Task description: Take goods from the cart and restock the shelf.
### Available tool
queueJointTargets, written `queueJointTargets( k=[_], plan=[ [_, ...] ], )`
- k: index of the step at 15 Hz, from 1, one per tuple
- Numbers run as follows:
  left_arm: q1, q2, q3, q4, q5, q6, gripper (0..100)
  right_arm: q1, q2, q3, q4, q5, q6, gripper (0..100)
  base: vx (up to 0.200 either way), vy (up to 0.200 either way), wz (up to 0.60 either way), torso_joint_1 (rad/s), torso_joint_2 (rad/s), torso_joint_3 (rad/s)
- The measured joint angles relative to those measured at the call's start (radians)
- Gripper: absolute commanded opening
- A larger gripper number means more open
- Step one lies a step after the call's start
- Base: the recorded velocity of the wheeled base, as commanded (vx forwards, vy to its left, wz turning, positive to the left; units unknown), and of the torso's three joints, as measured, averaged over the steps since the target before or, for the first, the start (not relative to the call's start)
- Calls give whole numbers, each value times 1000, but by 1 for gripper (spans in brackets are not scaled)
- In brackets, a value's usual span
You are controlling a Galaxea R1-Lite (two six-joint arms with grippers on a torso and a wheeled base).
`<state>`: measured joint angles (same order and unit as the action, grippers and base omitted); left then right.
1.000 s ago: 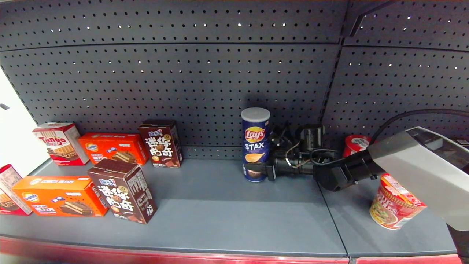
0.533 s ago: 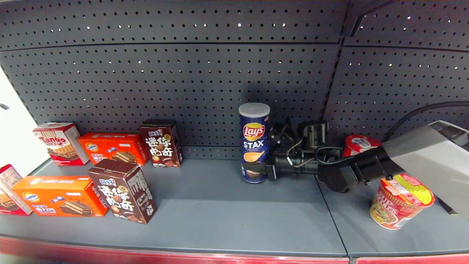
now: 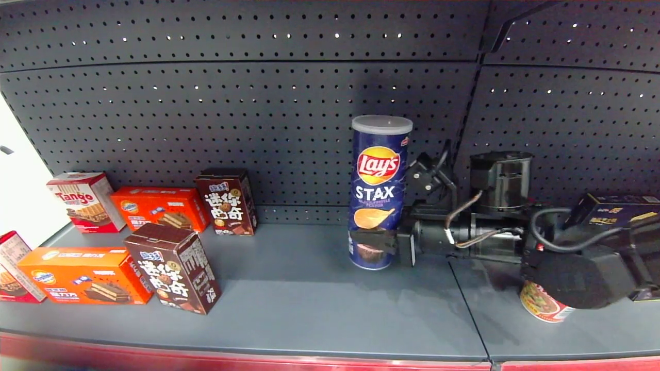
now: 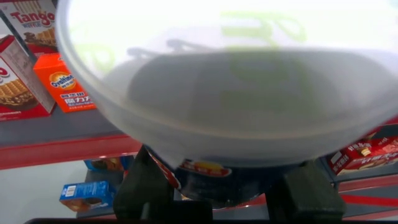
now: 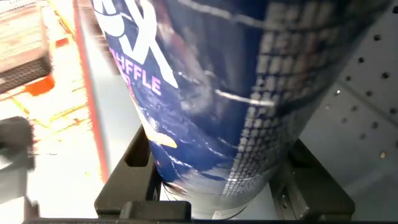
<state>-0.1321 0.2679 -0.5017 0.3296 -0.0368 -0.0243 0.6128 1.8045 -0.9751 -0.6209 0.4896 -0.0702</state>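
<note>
Dark pegboard shelf (image 3: 309,304): right gripper (image 3: 373,243) clamps the upright chips can (image 3: 380,190) near its base so it sets down level; left gripper (image 4: 225,194) clasps a second lidded can (image 4: 230,93).

Snack boxes (image 3: 172,268) sit left, a noodle cup (image 3: 542,307) right

Shop aisle: dark pegboard (image 3: 232,113) back, grey shelf (image 3: 309,299) with red edge, snack boxes (image 3: 172,268), cup noodles (image 3: 541,306).
</note>
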Motion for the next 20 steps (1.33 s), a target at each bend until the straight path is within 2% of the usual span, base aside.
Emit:
queueJointTargets(
  k=[2, 5, 10, 20],
  plan=[
    [0, 0, -1, 0, 0, 0, 0, 18, -81, 80, -10, -15, -5, 0, 0, 0, 0, 0, 0, 0],
    [0, -1, -5, 0, 0, 0, 0, 25, -148, 197, -141, -66, -21, 0, 0, 0, 0, 0, 0, 0],
    [0, 18, -38, -4, 4, 1, 0, 23, -169, 379, -297, -68, -14, 0, 0, 0, 0, 0, 0, 0],
    [2, 33, -43, -1, 16, 0, 0, 27, -61, 424, -364, -59, -13, 0, 0, 0, 0, 0, 0, 0]
  ],
)
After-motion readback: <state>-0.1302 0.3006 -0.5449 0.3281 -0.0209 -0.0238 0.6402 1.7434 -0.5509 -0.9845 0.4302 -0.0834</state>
